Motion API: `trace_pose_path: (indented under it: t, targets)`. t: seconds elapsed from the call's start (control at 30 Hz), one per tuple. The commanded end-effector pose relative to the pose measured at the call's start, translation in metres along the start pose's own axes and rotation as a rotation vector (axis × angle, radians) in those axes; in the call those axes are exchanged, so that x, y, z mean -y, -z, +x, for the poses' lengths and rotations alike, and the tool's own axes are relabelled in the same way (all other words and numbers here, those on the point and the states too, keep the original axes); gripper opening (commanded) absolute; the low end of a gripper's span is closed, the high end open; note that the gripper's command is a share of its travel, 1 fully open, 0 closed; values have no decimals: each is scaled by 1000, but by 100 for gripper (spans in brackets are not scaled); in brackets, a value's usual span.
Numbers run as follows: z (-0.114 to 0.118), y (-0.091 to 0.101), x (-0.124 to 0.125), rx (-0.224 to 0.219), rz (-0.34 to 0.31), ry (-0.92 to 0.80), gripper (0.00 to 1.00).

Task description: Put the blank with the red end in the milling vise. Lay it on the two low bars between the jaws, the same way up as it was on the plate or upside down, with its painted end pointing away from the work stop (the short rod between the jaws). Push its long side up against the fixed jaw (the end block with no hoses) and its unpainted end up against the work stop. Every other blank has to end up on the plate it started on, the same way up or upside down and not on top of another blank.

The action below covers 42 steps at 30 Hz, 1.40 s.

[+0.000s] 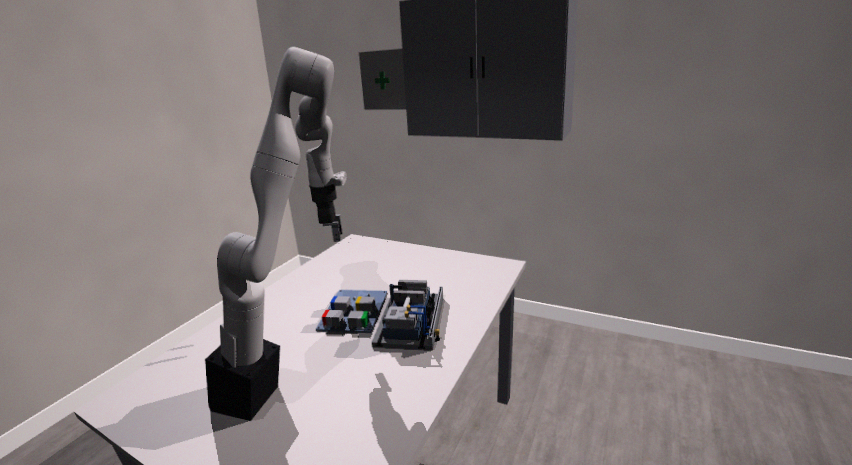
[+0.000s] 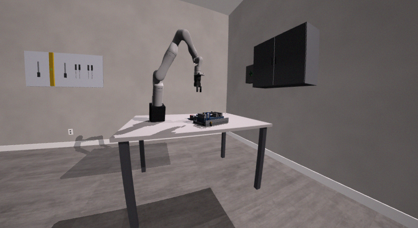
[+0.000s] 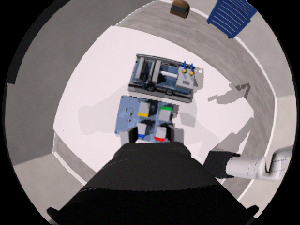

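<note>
Wrist view looks straight down past the dark body of the pincer (image 1: 335, 226), whose fingers stand spread wide with nothing between them. Nearest below the camera lies the blue plate (image 3: 127, 114) with four blanks in two rows. The blank with the red end (image 3: 160, 134) sits in the near row, at the corner closest to the pincer, with a blue-ended blank (image 3: 142, 130) just beside it; a green-ended blank (image 3: 165, 112) and a yellow-ended blank (image 3: 144, 111) fill the row behind. Beyond the plate, just beside it on the tabletop (image 1: 429, 265), stands the milling vise (image 3: 164, 75), its gap running across the view.

From the top view the pincer hangs high above the far edge of the tabletop, well apart from the plate. The red-ended blank (image 1: 332, 318) is at the plate's corner nearest the arm's base, so the coming move is likely a long descent and a pull inward toward that base. The blank's long axis seems to run across the row, red end pointing outward from the plate, though it is too small here to be sure; the fingers should straddle its short width.
</note>
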<state>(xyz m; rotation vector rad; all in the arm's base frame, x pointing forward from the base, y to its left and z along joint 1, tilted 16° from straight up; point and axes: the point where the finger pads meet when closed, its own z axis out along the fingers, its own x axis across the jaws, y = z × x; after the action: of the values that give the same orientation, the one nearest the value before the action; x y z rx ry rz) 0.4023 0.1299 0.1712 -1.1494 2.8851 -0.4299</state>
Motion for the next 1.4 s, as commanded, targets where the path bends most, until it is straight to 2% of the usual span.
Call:
trace_pose_path:
  t: [0.0, 0.5, 1.37]
  targets:
    - [1, 0, 1, 1, 0, 2, 100]
    - [1, 1, 2, 1, 0, -227, 100]
    - [1, 1, 2, 1, 0, -228, 100]
